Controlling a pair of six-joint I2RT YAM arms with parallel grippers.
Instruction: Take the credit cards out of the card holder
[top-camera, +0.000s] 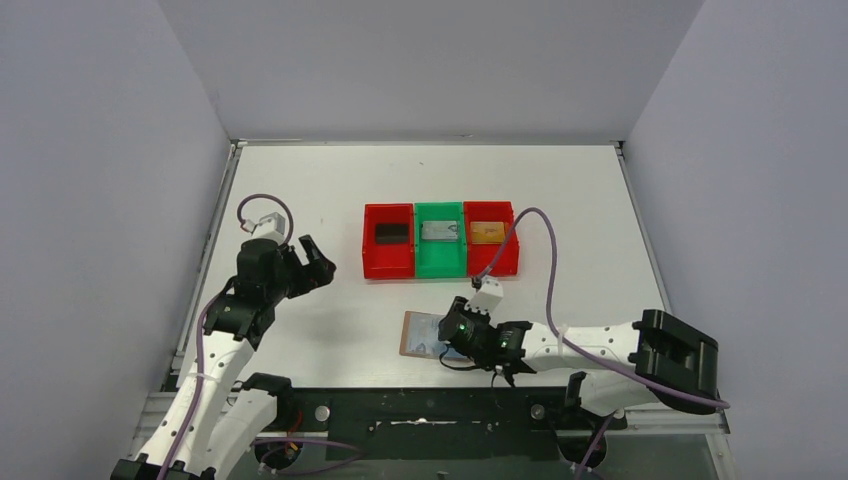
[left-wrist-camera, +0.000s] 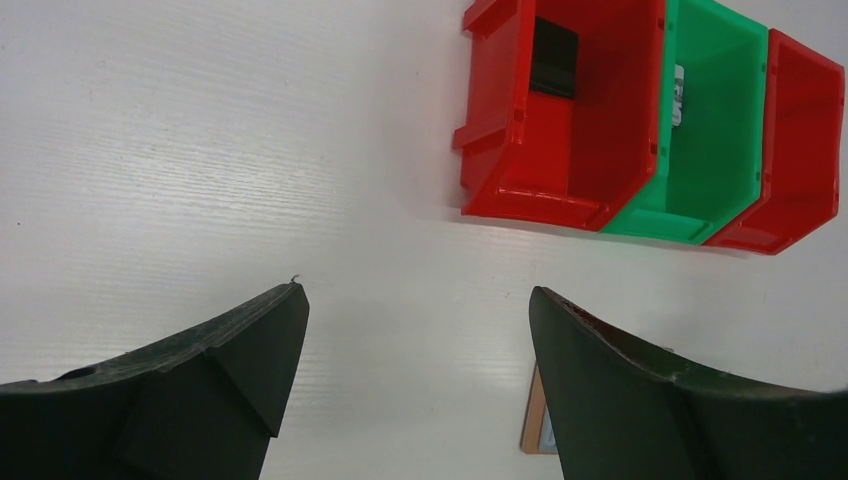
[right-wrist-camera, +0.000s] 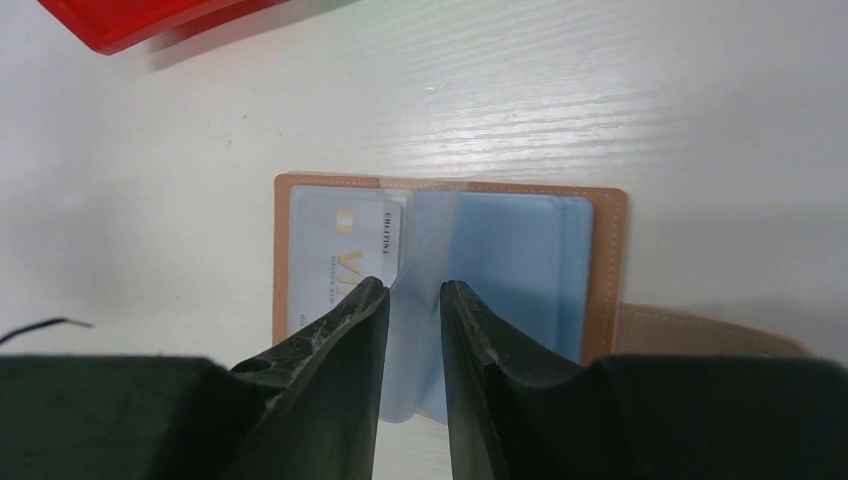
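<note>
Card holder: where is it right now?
Top view: the card holder lies open, mid-width near the table's front edge, nearer than the green bin, under the fingers of the right gripper.

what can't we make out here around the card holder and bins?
- Top external: right gripper covers the right half of the card holder.
- Right wrist: its fingers hide the card holder's near edge; whether they pinch the blue pocket is unclear.
- Right wrist: print on the pocketed card is too small and partly covered.
- Left wrist: right red bin contents hidden by its wall.
</note>
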